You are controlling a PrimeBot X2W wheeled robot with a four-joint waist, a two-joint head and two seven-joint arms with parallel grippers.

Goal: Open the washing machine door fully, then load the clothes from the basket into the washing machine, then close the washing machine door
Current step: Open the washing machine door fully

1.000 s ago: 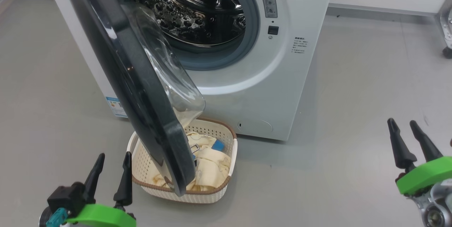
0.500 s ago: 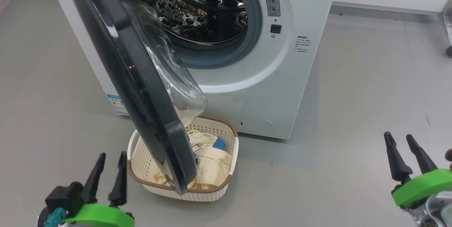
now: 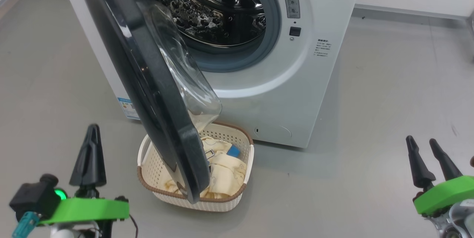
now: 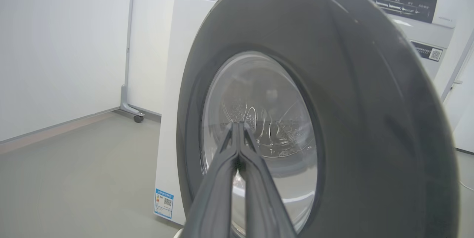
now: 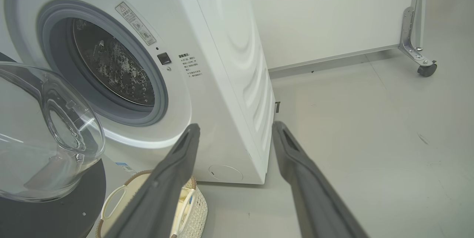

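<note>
The white washing machine (image 3: 318, 82) stands with its steel drum (image 3: 207, 4) exposed. Its door (image 3: 148, 93), black-rimmed with a clear glass bowl (image 3: 185, 79), hangs partly open and leans over the cream basket (image 3: 242, 190). Pale yellow clothes (image 3: 226, 173) lie in the basket. My left gripper (image 3: 90, 134) is shut and empty, left of the door's lower edge; in the left wrist view its pressed-together fingers (image 4: 240, 149) point at the door's outer face (image 4: 370, 119). My right gripper (image 3: 422, 143) stands open and empty over bare floor, far right of the machine (image 5: 229, 64).
Grey floor (image 3: 389, 93) spreads right of the machine. A white partition on a castor foot (image 5: 426, 69) stands behind at the right, and another castor (image 4: 138, 118) sits by the left wall. The basket (image 5: 196, 208) sits directly under the door's swing.
My left gripper has shut and turned so its fingers overlap edge-on, shifting left. The head camera has shifted a little; the door and basket keep their places.
</note>
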